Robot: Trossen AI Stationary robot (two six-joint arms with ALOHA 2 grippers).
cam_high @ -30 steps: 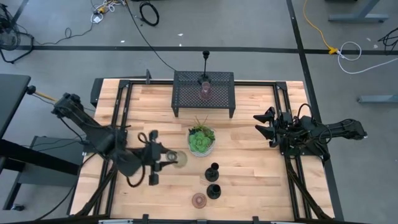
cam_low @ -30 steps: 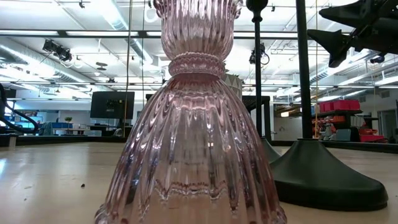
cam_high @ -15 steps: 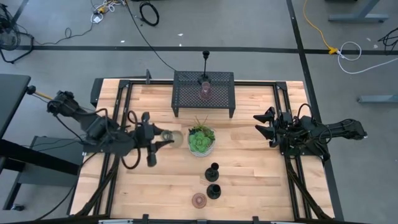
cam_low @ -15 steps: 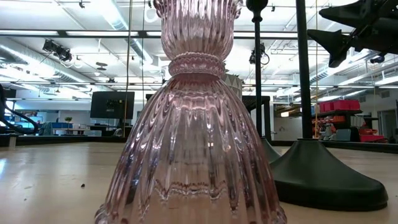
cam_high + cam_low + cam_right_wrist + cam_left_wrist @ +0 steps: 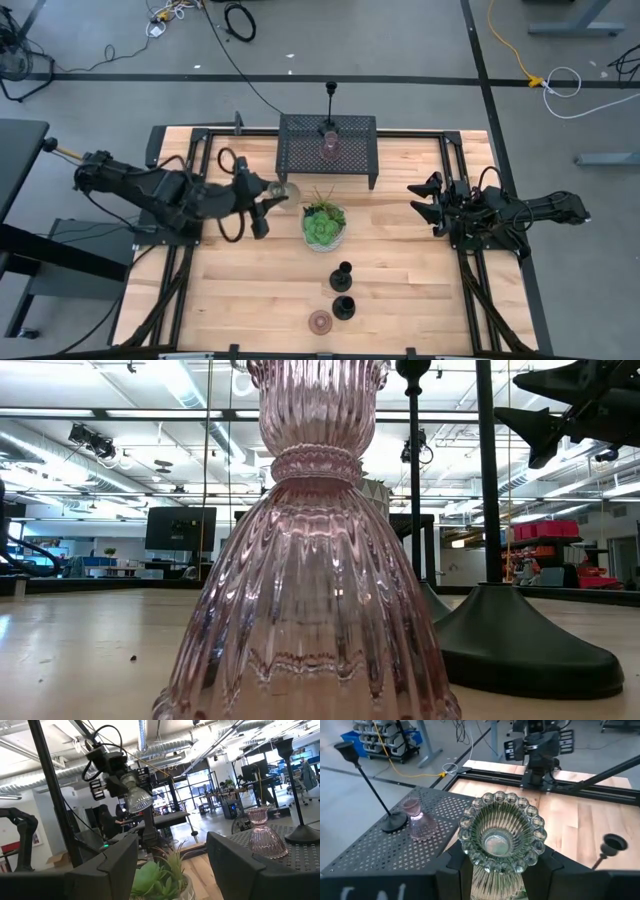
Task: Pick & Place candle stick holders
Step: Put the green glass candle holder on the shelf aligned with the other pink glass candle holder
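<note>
1. The left gripper (image 5: 268,195) is clamped on a greenish ribbed glass candle holder (image 5: 501,839), its two dark fingers (image 5: 454,865) pressed against the glass on either side below the beaded rim.
2. Just ahead of that gripper stands the black mesh rack (image 5: 327,148); on top of the rack sit a pink glass candle holder (image 5: 329,148) and, beside it, a slender black candlestick (image 5: 375,792).
3. The potted green plant (image 5: 324,225) is near the held glass, on the side away from the rack.
4. Farther off beyond the plant, two black candlesticks (image 5: 342,277) stand close together, with another pink glass holder (image 5: 320,321) just past them near the table edge.
5. The right gripper (image 5: 423,200) waits at the table's right side, well apart from everything, its fingers spread and empty.
</note>
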